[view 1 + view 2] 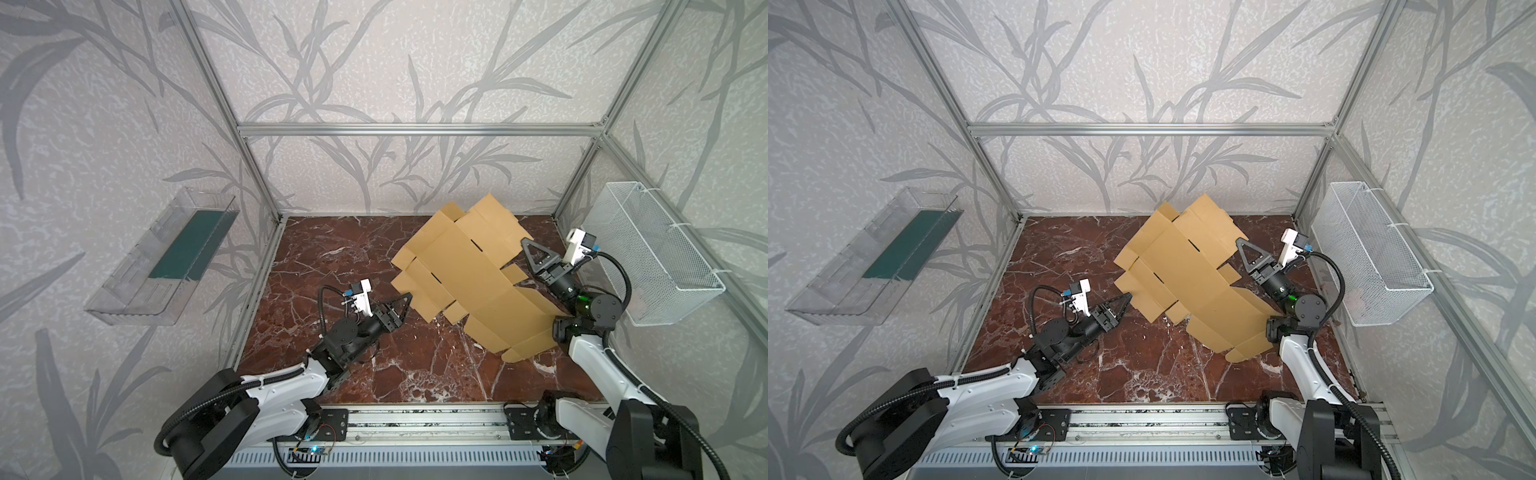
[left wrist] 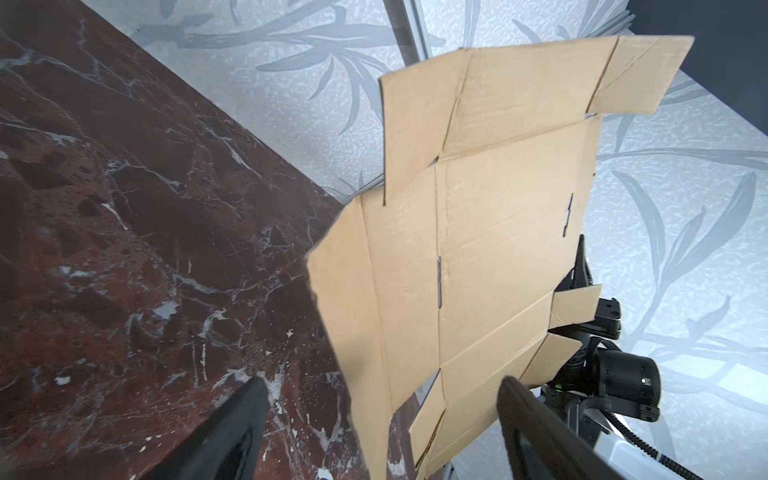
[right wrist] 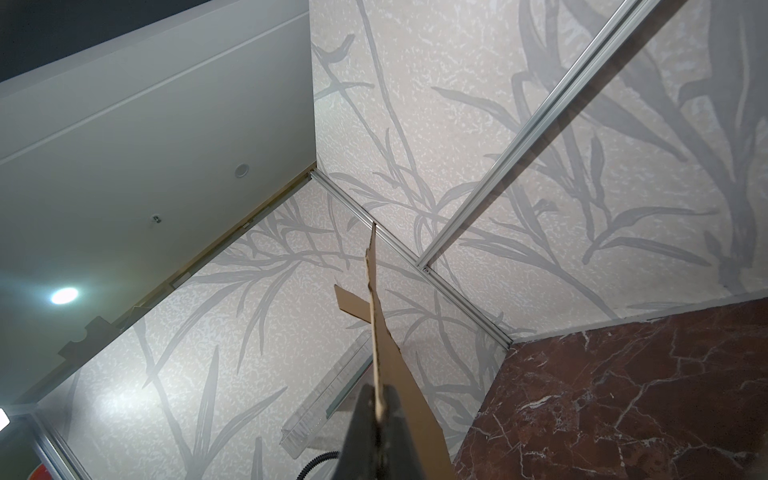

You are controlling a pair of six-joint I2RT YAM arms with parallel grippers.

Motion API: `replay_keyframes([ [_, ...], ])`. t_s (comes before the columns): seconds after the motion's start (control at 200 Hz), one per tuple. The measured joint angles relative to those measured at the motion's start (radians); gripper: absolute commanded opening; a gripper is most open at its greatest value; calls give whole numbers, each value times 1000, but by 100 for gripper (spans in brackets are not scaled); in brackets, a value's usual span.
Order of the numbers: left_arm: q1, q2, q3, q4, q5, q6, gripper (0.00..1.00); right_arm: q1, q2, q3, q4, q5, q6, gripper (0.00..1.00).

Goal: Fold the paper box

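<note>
We've the right tool (image 3: pixel 378 392) pinching the box (image 1: pixel 469 270), left tool (image 2: pixel 381 382) wide astride its edge; closing off-crease could buckle it.

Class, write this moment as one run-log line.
paper box: unfolded sheet, held tilted | right gripper: shut on paper box edge | left gripper: open, by opposite edge

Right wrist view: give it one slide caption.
Jaws shut, the right gripper pinches the flat paper box, seen edge-on.
</note>
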Motion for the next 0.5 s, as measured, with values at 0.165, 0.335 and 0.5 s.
replay_keyframes([
  [0.165, 60, 23, 11, 64, 20, -14, 55, 0, -4, 0, 0, -2, 0, 0],
  [0.335, 97, 63, 59, 102, 61, -23, 52, 0, -4, 0, 0, -2, 0, 0],
  [0.5, 103, 95, 64, 119, 89, -23, 62, 0, -5, 0, 0, -2, 3, 0],
])
